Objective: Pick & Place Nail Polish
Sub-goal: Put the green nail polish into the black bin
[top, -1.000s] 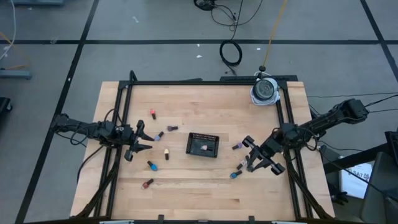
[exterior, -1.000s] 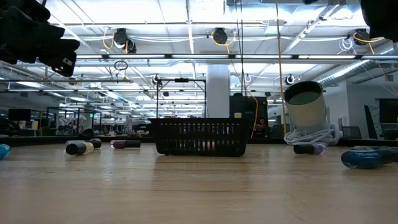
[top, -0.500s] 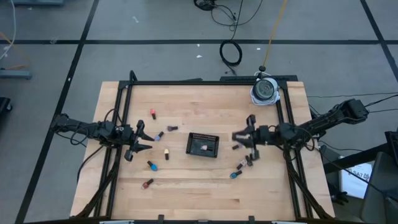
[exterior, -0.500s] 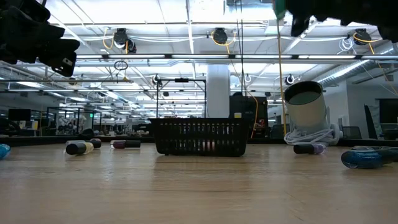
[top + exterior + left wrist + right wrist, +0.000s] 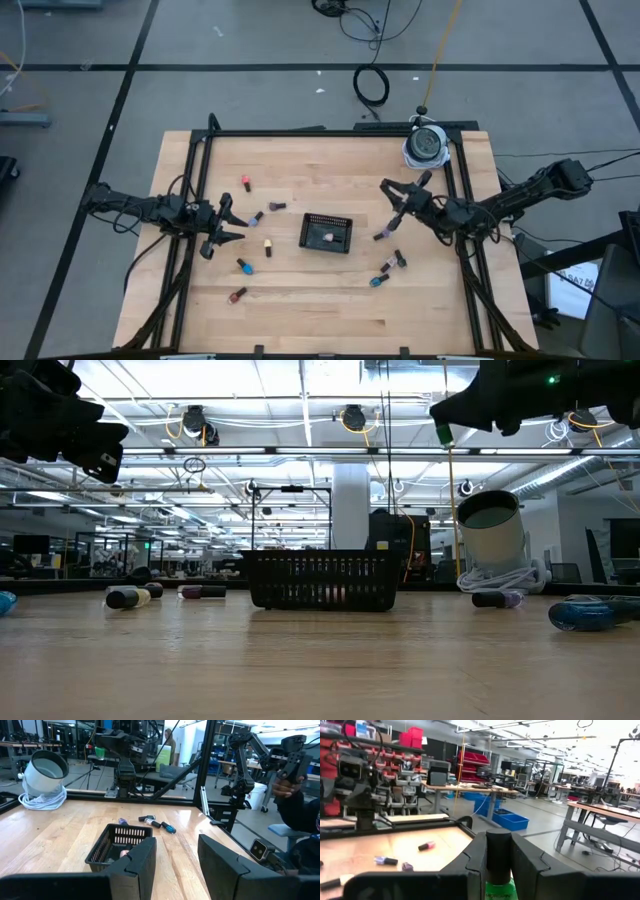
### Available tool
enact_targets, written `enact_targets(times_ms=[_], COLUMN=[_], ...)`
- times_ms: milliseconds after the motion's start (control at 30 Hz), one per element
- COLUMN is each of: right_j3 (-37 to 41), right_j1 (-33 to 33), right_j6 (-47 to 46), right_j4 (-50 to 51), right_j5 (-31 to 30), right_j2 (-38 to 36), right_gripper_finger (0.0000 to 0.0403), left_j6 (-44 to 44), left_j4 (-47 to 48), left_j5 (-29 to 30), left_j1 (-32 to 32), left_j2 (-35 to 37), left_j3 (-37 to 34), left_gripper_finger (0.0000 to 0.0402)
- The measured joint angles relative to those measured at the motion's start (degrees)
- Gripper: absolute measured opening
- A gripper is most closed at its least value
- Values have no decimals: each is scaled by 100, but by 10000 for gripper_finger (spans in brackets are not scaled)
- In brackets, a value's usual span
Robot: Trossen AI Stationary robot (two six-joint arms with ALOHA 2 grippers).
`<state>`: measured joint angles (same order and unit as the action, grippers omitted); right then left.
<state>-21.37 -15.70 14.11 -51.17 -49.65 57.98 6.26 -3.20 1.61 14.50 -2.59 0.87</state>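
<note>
Left hand (image 5: 232, 223) is held over the worktop's (image 5: 320, 310) left side, fingers (image 5: 142, 862) apart, nothing between them. Bottles lie around it: red (image 5: 246, 184) beyond, purple (image 5: 257, 217) just beside, yellow (image 5: 268, 246), blue (image 5: 242, 266) and brown-red (image 5: 237, 295) nearer the front edge. A dark bottle (image 5: 277, 206) lies between purple one and tray (image 5: 327, 232). Tray sits mid-worktop, a pink bottle (image 5: 327, 238) inside. Right of tray a purple bottle (image 5: 381, 235) lies flat, below the right hand (image 5: 398, 196). Right hand is raised above the worktop, clamped on a green bottle (image 5: 498, 887), dark cap (image 5: 498, 855) seen between its fingers (image 5: 475, 857). Three more bottles, dark (image 5: 394, 262), pale pink and teal (image 5: 378, 281), lie toward the front. White can (image 5: 425, 146) with coiled cord stands at the far right corner.
</note>
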Motion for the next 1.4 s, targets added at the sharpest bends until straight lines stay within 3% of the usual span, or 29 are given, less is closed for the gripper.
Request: enact_targets(times_ms=[433,733,800,1167,1400], right_j3=[-2,-2,-2,-2,-2], right_j1=[191,381,425,940,1008], right_j6=[-313,-758,-1017,-2369,-2617], right_j4=[635,1041,1148,1239,1153], right_j5=[-285,-27,355,3937,5100], right_j2=[2,2,0,2,2], right_gripper_finger=[46,46,46,46,46], left_j6=[0,0,0,-2,0], left_j4=[0,0,0,0,1], left_j5=[0,-2,-1,-2,-1], left_j1=[0,0,0,0,0], left_j2=[-2,-1,0,0,-1], left_j3=[-1,-1,-1,-1,-1], left_gripper_finger=[145,145,145,145,145])
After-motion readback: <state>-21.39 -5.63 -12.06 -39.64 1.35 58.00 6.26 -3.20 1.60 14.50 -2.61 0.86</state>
